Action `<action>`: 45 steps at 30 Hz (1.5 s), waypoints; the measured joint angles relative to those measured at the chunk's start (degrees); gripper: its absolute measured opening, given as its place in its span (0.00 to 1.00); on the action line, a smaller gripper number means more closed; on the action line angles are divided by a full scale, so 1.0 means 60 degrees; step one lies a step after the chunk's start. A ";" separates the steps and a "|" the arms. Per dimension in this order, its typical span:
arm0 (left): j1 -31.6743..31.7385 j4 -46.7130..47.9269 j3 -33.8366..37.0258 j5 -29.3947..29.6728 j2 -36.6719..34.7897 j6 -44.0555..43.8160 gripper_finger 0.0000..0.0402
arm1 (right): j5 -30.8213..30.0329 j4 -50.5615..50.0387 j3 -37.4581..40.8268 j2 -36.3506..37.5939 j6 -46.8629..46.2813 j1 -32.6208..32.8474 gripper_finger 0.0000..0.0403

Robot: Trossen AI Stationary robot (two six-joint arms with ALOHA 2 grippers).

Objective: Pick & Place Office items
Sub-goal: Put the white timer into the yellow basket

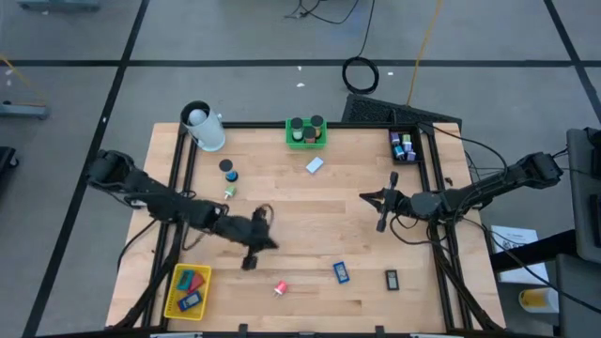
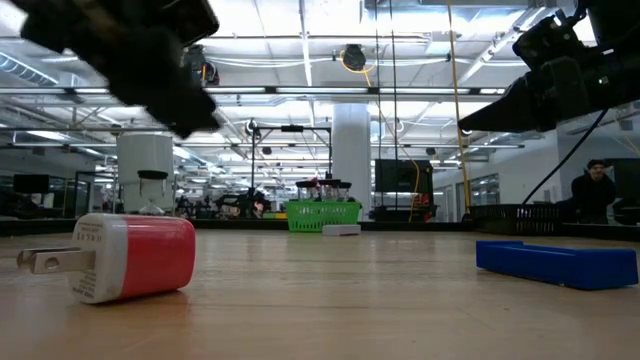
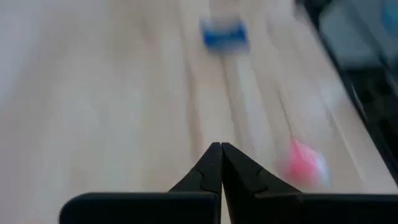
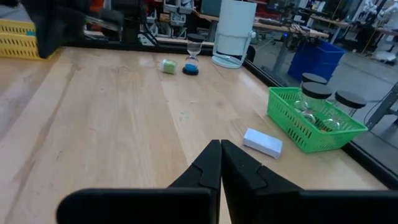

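The office items lie scattered on the wooden table. A red and white plug block [image 1: 280,288] [image 2: 135,256] [image 3: 303,163] and a blue block [image 1: 341,272] [image 2: 556,263] [image 3: 224,33] rest flat near the near edge. A white block [image 1: 315,165] [image 4: 262,142] lies by the green basket. My left gripper [image 1: 270,242] [image 3: 221,147] hovers shut above the table's middle, left of the blue block, holding nothing. My right gripper [image 1: 364,196] [image 4: 221,143] hangs shut over the right half, pointing at the table's left, and is also empty.
A green basket [image 1: 306,132] [image 4: 314,118] with black-lidded jars stands at the far edge, a white cylinder [image 1: 202,127] [image 4: 234,31] at the far left. A yellow basket [image 1: 188,289] holds red and blue pieces. A black tray [image 1: 404,145], a small hourglass [image 4: 191,57], a green bit [image 4: 167,65] and a black piece [image 1: 392,278] lie about.
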State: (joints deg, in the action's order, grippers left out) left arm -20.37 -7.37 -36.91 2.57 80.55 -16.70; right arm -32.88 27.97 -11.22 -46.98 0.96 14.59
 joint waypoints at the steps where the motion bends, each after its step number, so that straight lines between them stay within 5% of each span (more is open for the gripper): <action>1: 0.0176 -0.1199 0.0357 0.0269 0.0000 0.0295 0.01 | 0.0000 0.0005 0.0000 0.0000 -0.0042 0.0000 0.00; 5: 0.0860 -0.5251 0.1821 0.1801 0.0000 0.0804 0.03 | 0.0000 0.0010 0.0000 0.0000 -0.0049 0.0000 0.00; 8: 0.1581 -0.6662 0.2366 0.2398 -0.0001 0.0074 0.05 | 0.0001 0.0011 0.0000 0.0000 -0.0131 -0.0017 0.00; 11: 0.2240 -0.6494 0.2379 0.2307 0.0000 -0.0396 0.06 | 0.0000 0.0010 0.0000 0.0000 -0.0602 -0.0171 0.01; 20: 0.2612 -0.7335 0.2386 0.1134 0.0160 0.2314 0.03 | -0.0002 -0.0307 -0.0029 -0.0004 -0.1266 -0.0248 0.00; 29: 0.3483 -0.7851 0.2390 0.0992 0.0666 0.2794 0.03 | -0.0001 -0.3615 -0.1449 -0.0227 -0.3292 -0.0244 0.00; 37: 0.4235 -0.8791 0.2386 0.0467 0.1085 0.3255 0.01 | 0.0372 -0.6775 -0.3416 -0.1938 -0.4867 -0.0184 0.02; 45: 0.4420 -0.8519 0.2386 0.0353 0.1086 0.3158 0.05 | 0.0993 -0.6928 -0.4116 -0.3082 -0.5118 -0.0517 0.02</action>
State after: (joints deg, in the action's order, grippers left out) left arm 6.15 -58.48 -22.59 4.69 87.07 2.24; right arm -26.93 -13.60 -35.92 -65.47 -29.75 11.49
